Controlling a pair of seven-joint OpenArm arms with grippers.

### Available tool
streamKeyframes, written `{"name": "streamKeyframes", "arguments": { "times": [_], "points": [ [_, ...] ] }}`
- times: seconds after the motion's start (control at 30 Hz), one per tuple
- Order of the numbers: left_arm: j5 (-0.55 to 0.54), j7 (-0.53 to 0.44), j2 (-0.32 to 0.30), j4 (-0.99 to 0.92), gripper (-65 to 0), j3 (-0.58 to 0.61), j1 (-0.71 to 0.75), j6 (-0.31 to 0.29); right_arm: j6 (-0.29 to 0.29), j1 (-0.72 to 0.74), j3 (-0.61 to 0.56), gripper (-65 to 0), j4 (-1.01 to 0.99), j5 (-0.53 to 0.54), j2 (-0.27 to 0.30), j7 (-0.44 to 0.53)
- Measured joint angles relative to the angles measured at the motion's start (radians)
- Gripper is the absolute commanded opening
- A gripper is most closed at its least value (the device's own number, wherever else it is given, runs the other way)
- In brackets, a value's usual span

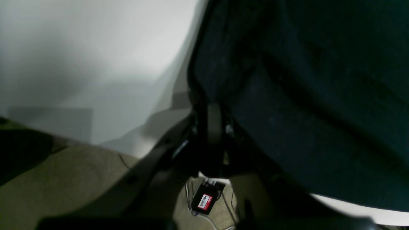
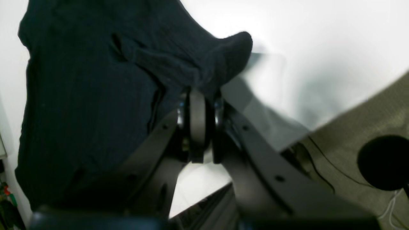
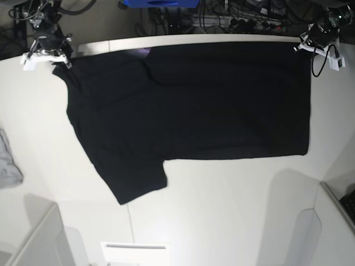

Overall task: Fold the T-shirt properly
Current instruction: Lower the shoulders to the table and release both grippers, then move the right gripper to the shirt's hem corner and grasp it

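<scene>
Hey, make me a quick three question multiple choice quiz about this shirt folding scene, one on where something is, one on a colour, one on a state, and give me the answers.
1. Where in the base view is the small grey cloth?
A. at the left table edge
B. on the shirt
C. by the right tool

2. What colour is the T-shirt?
A. white
B. black
C. red

3. How is the right tool?
A. open above bare table
C. out of every view
B. shut on the T-shirt

Answers:
1 A, the grey cloth lies at the table edge.
2 B, the T-shirt is black.
3 B, the right tool pinches shirt fabric.
</scene>
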Motion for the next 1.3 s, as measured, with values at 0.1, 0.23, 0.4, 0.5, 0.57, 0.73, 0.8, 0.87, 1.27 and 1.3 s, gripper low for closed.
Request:
{"name": "streamKeyframes", "arguments": {
  "times": [0.1, 0.23, 0.4, 0.5, 0.57, 0.73, 0.8, 0.87, 1.27, 1.3],
  "points": [
    [-0.001, -0.001, 0.000, 0.000, -65.0, 0.000, 0.009, 0.000, 0.000, -0.005, 0.000, -65.0, 0.000, 0.000, 0.000, 0.000],
    [0.002, 0.000, 0.000, 0.000, -65.0, 0.000, 0.022, 0.000, 0.000, -0.014, 0.002, -65.0, 0.000, 0.000, 0.003, -0.001],
    [0.005, -0.003, 0.000, 0.000, -65.0, 0.000, 0.035, 0.000, 0.000, -0.019, 0.002, -65.0, 0.000, 0.001, 0.003, 0.000],
    [0.005, -0.004, 0.000, 0.000, -65.0, 0.000, 0.036, 0.000, 0.000, -0.025, 0.002, -65.0, 0.000, 0.000, 0.003, -0.002],
    [0.005, -0.004, -0.001, 0.000, -65.0, 0.000, 0.036, 0.000, 0.000, -0.024, 0.002, -65.0, 0.000, 0.000, 0.003, -0.001],
    [0.005, -0.004, 0.000, 0.000, -65.0, 0.000, 0.036, 0.000, 0.000, -0.025, 0.002, -60.0, 0.000, 0.000, 0.002, -0.001],
    [0.005, -0.004, 0.000, 0.000, -57.4, 0.000, 0.036, 0.000, 0.001, -0.025, 0.002, -48.2, 0.000, -0.002, -0.001, 0.000],
    [0.006, -0.004, -0.001, 0.000, -45.4, 0.000, 0.036, 0.000, 0.002, -0.033, 0.003, -40.7, 0.000, 0.000, 0.000, 0.003],
    [0.012, 0.002, -0.003, 0.025, -22.2, -0.211, -0.009, 0.000, 0.003, -0.005, 0.151, -38.6, 0.000, -0.004, -0.020, -0.001],
    [0.008, -0.001, -0.004, 0.043, -22.4, -0.235, -0.019, 0.000, 0.002, 0.011, 0.152, -38.6, 0.000, -0.007, -0.003, -0.005]
  ]
}}
